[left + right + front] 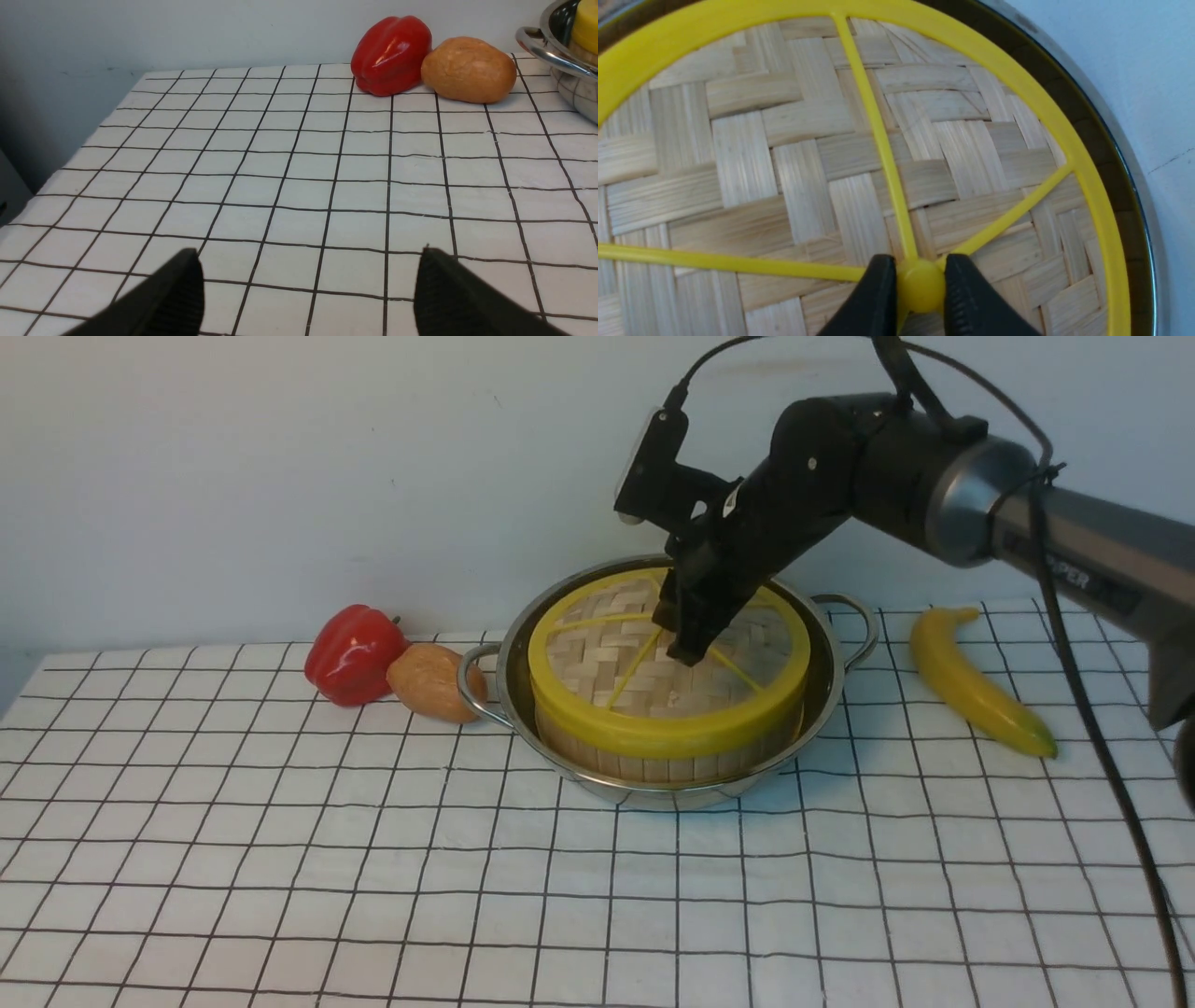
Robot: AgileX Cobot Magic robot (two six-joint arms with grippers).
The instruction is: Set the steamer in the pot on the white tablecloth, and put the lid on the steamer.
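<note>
1. The lid (667, 663) is seated flat on top of the steamer (653, 756), directly under the right gripper (689, 649); its woven face and yellow spokes are seen close up in the right wrist view (859, 154).
2. The right gripper (920, 289) is clenched on the lid's small yellow centre hub, which is pinched between the two black fingers (873, 298).
3. The steamer is held inside the pot (831, 681), below the right gripper; only its vertical-strip wall shows beneath the lid, and its contents are hidden.
4. The pot stands on the white tablecloth (373, 877), with a loop handle on either side of the gripper.
5. A brown potato-like item (431, 682) touches the pot's handle on the side away from the right arm, and a red pepper (353, 653) lies just beyond it.
6. A banana (971, 683) lies near the pot on the right arm's own side.
7. The left gripper (308, 289) is spread apart over bare cloth, grasping nothing; only its fingertips (182, 294) are seen, cut off by the frame edge.
8. In the left wrist view the pot (560, 51) is cut off, with only a handle and part of the wall shown.
</note>
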